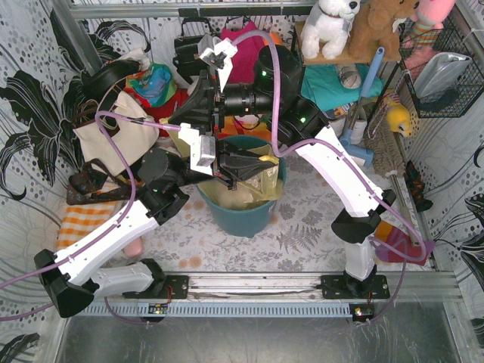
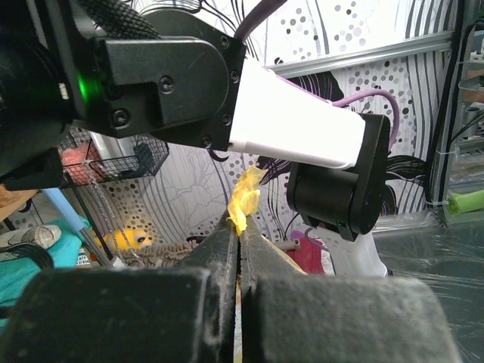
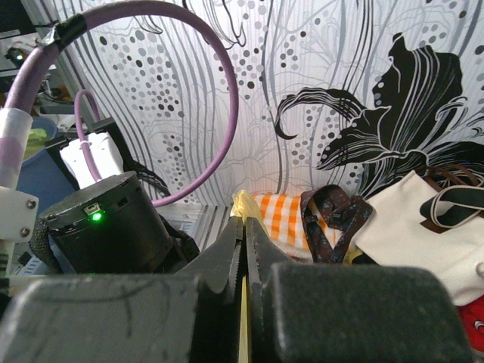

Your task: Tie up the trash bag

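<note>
where: trash bag sits in teal bin | left claw: pinching a bag bit | right claw: pinching another bit | knot: none seen, still to tie

- The trash bag is showing thin, translucent yellow plastic, glossy and crinkled.
- The bin is presenting smooth teal plastic with a dull sheen.
- The jaws of the left gripper and right gripper are showing matt black, grainy faces.
- The tote bag is appearing as cream woven cloth.
- The desk is carrying a matt patterned cover.
- The rail is showing bare silver metal.
</note>
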You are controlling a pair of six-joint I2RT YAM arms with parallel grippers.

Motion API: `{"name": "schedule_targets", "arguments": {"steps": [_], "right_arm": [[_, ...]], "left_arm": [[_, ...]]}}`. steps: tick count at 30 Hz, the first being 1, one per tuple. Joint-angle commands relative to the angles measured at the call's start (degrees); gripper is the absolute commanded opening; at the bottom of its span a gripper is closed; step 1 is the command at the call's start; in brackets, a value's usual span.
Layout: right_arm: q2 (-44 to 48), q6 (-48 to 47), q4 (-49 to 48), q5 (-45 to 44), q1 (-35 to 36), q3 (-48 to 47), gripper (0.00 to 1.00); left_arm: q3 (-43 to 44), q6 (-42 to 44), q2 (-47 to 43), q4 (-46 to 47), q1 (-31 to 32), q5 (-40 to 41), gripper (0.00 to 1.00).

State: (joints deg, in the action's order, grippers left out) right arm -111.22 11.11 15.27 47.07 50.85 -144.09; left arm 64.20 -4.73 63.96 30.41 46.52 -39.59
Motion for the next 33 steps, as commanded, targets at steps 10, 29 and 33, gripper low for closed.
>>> {"name": "schedule_targets", "arguments": {"steps": [10,29,33], "right_arm": [[12.09,0.77,-5.01,-18.16,0.38,12.91,0.00],[28.22,5.19,-5.10,-46.00,0.28,34.95,0.00],[31.01,5.60,-5.51,-48.97,0.30,39.07,0.00]], "left_arm": [[2.65,4.10,-0.78,2.83,0.24,6.00,0.01],[0.75,5.46,-1.47,7.45,-0.02,14.20,0.01],[-0.44,5.23,-2.21,8.18,-0.17,15.76,0.00]]}}
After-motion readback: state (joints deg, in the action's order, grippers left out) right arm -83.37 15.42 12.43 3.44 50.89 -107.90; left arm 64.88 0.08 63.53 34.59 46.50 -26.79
